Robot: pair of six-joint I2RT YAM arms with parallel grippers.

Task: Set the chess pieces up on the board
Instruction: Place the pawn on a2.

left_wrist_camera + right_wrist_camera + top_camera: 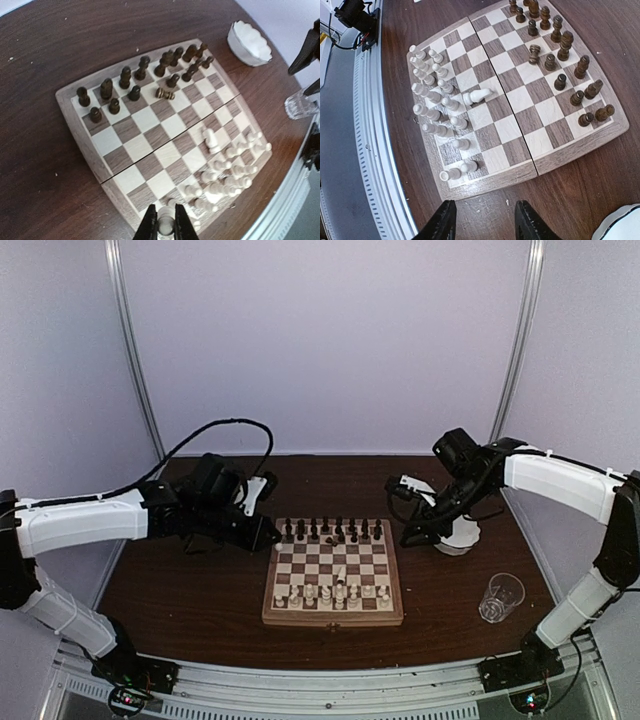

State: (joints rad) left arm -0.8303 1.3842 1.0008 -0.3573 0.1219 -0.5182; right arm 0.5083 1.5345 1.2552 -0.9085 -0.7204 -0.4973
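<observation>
The board [392, 585] lies at mid-table. Dark chess pieces [313, 530] stand along its far rows and white chess pieces [310, 593] along its near rows. One white piece [340, 573] lies tipped over mid-board. A dark piece [165, 93] lies fallen by the dark rows. My left gripper [165, 223] is shut on a small white piece [165, 226], raised over the board's left side [272, 533]. My right gripper [485, 222] is open and empty, over bare table beside the board's right edge [410, 536].
A white scalloped bowl [462, 536] sits right of the board, just behind my right gripper. A clear glass [501, 597] stands at the near right. Cables trail from both wrists. The metal rail [375, 150] runs along the table's near edge.
</observation>
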